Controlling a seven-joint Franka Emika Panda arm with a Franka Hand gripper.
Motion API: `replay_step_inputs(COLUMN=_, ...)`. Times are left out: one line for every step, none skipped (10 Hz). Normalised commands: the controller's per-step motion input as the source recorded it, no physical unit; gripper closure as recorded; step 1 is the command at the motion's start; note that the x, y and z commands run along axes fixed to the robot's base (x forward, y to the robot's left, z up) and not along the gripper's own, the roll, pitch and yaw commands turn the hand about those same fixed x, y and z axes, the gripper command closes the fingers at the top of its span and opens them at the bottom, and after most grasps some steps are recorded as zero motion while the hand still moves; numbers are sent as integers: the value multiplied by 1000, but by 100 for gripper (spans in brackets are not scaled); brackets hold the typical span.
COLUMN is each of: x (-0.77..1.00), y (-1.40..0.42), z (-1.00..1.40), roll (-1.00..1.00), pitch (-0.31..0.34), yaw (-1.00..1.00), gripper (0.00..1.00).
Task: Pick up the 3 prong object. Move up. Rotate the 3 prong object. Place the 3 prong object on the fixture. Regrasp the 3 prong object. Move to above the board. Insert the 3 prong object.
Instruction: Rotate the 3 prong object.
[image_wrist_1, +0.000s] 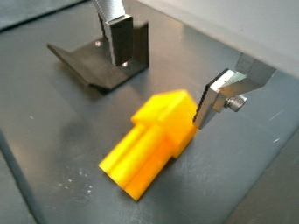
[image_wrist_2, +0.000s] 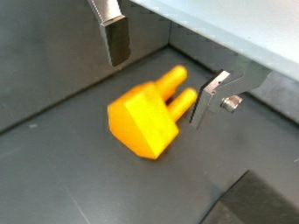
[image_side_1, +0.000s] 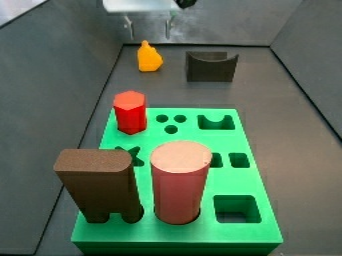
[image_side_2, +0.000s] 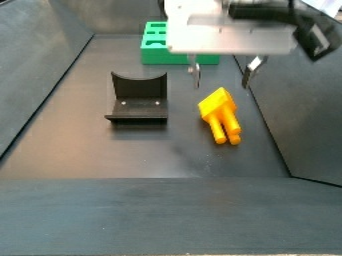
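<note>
Gripper (image_side_2: 225, 72) hovered above floor, fingers (image_wrist_1: 118, 39) spread wide, pinching nothing. 3 prong object (image_side_2: 219, 113) lay flat on dark floor below and between fingers, untouched. Fixture (image_side_2: 138, 98) stood just beside, apart from it. Board (image_side_1: 181, 190) sat well apart, carrying red hexagonal peg (image_side_1: 130, 111).

Both wrist views look steeply down past the gripper (image_wrist_1: 163, 74) from close range, w/ its fingers framing the yellow plug (image_wrist_1: 149, 143) on the dark floor. A side view sits high behind the green board (image_side_1: 254, 185), facing across it to the far end – plug (image_side_1: 148, 57) and fixture (image_side_1: 210, 66) small at the back. A side view looks from the opposite end, nearer – fixture (image_side_2: 138, 98) and plug (image_side_2: 219, 113) mid-frame, board (image_side_2: 156, 42) beyond. Both side views share plug, fixture, board.
</note>
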Motion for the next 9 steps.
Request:
replay_step_inputs(x=-21, y=3, z=565, roll=-3, pitch=57, yaw=-13, gripper=0)
replay_step_inputs(x=0, y=0, z=0, roll=0, pitch=0, yaw=1000, gripper=0)
replay_step_inputs(x=1, y=-3, z=-166, roll=0, pitch=0, yaw=1000, gripper=0)
replay_step_inputs(x=38, y=1, z=-239, roll=1, pitch=-1, yaw=1000, gripper=0)
replay_step_inputs(x=45, y=3, z=-171, roll=1, pitch=-2, yaw=1000, gripper=0)
replay_step_inputs(x=35, y=2, z=-84, roll=1, pitch=-2, yaw=1000, gripper=0)
replay_step_inputs(x=31, y=1, z=-67, roll=1, pitch=-3, yaw=1000, gripper=0)
replay_step_inputs(x=31, y=1, z=-60, roll=1, pitch=-3, yaw=1000, gripper=0)
replay_step_inputs(x=34, y=2, z=-52, roll=1, pitch=-4, yaw=1000, gripper=0)
